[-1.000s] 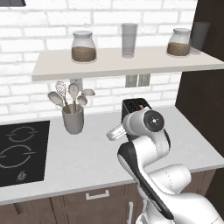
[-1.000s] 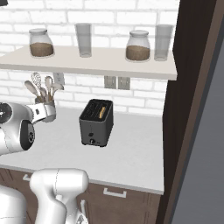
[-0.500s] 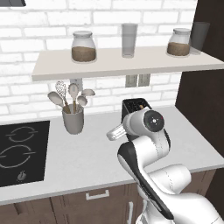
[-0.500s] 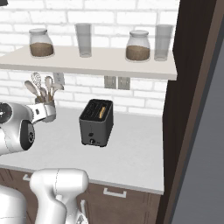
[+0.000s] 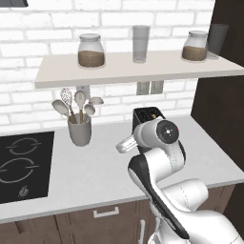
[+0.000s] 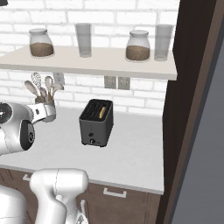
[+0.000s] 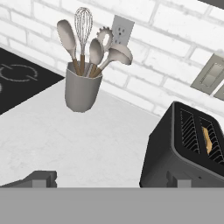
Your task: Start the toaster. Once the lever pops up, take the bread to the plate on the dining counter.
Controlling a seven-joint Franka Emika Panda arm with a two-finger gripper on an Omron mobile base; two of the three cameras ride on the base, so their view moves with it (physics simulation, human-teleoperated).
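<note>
On worktop, toaster (image 6: 96, 122) upright, slots run front-to-back.

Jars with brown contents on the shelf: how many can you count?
2. One jar stands toward the shelf's left end, the other jar toward its right end, each beside a glass.

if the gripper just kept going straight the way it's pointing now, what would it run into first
Probably the bare worktop between the utensil holder and the toaster. The open gripper aims between them, though depth is hard to judge.
</note>
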